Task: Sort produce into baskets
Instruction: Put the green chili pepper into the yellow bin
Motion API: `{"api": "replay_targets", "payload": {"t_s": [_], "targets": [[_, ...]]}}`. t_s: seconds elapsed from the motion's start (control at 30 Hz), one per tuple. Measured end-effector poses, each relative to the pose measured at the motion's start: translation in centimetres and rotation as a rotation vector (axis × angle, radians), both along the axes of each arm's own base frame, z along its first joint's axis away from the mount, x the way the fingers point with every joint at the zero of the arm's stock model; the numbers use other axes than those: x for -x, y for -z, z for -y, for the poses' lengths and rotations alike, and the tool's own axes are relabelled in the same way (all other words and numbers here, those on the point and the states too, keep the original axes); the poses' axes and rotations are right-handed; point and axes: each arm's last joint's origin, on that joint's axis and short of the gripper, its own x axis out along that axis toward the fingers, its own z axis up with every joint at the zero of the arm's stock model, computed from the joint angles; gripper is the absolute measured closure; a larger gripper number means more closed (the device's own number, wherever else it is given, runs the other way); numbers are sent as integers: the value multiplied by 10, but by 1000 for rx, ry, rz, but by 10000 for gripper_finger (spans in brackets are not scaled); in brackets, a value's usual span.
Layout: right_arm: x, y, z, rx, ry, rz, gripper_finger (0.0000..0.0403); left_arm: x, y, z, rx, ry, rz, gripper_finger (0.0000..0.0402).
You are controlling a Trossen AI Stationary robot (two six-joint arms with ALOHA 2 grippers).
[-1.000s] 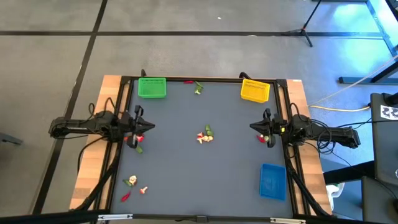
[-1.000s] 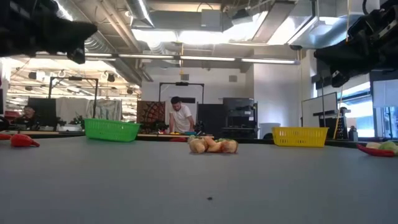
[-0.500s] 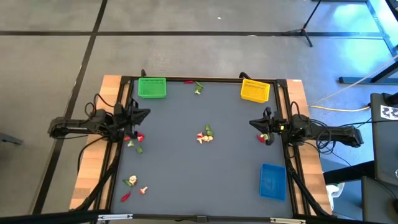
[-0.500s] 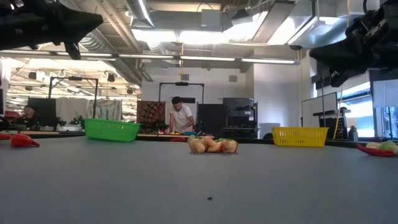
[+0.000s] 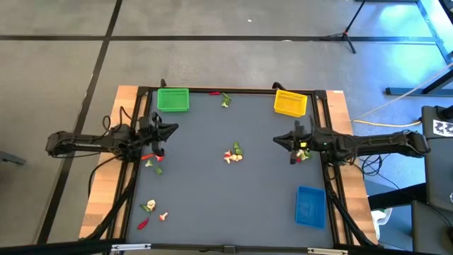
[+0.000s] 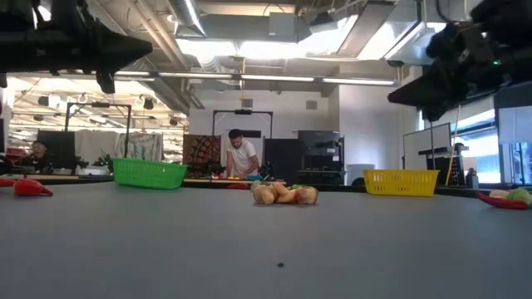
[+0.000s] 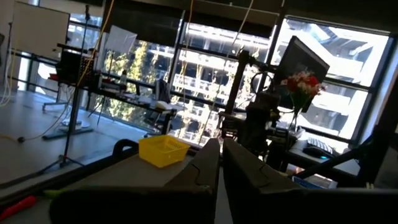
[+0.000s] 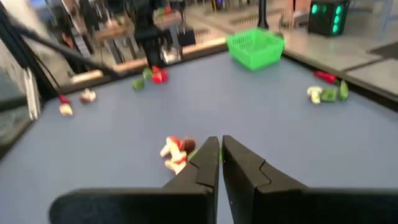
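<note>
Left gripper (image 5: 170,129) and right gripper (image 5: 277,140), jaws closed and empty, hover at opposite table sides; toy vegetables (image 5: 233,155) lie between; green basket (image 5: 173,99) stands at the far edge.

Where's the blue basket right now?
In the high view the blue basket lies at the table's near right corner, below the right gripper.

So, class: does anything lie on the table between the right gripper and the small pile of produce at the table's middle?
Nothing visible does. From the right gripper, fingers shut, to the middle pile the high view shows only bare table. The right wrist view agrees.
</note>
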Motion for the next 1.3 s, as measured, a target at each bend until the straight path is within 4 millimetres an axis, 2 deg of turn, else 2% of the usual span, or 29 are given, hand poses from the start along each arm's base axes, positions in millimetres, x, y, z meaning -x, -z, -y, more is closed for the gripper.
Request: {"api": "replay_targets", "payload": {"t_s": [0.43, 0.53, 0.77, 0.9, 1.3], "targets": [[-64, -10, 3, 52, -28, -217, 379, -4, 5, -4, 40, -26, -42, 384], [-81, -9, 3, 68, -38, -260, 366, -4, 5, -4, 31, -29, -45, 384], [-114, 6, 3, 69, -101, -354, 290, -4, 5, -4, 12, -33, -51, 384], [-127, 18, 4, 63, -106, -407, 261, -4, 5, -4, 18, -33, -50, 384], [-150, 49, 4, 49, -135, -399, 253, -4, 5, -4, 21, -33, -49, 384]]}}
